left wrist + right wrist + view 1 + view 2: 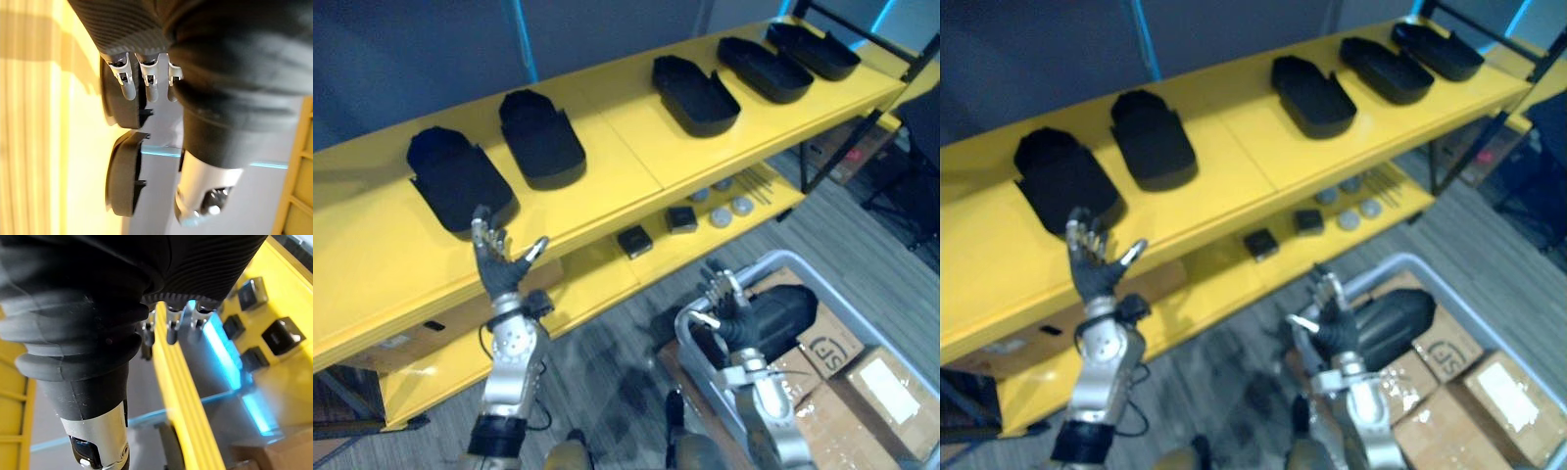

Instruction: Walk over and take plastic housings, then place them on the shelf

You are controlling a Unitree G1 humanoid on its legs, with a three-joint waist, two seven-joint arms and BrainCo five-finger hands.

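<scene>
Several black plastic housings lie in a row on the top board of the yellow shelf (636,137), among them the leftmost one (460,176), its neighbour (541,137) and one in the middle (695,95). My left hand (499,259) is raised at the shelf's front edge just below the leftmost housing, open and holding nothing. Two housings (124,181) show past its fingers (146,81). My right hand (726,304) hangs open and lower, over the near rim of a grey bin (773,258). Another black housing (783,313) lies in the bin.
The lower shelf board carries small black blocks (634,240) and round silver pieces (731,208). Cardboard boxes (886,387) fill the bin's right side. A black frame (842,147) stands at the shelf's right end. Grey floor lies between me and the shelf.
</scene>
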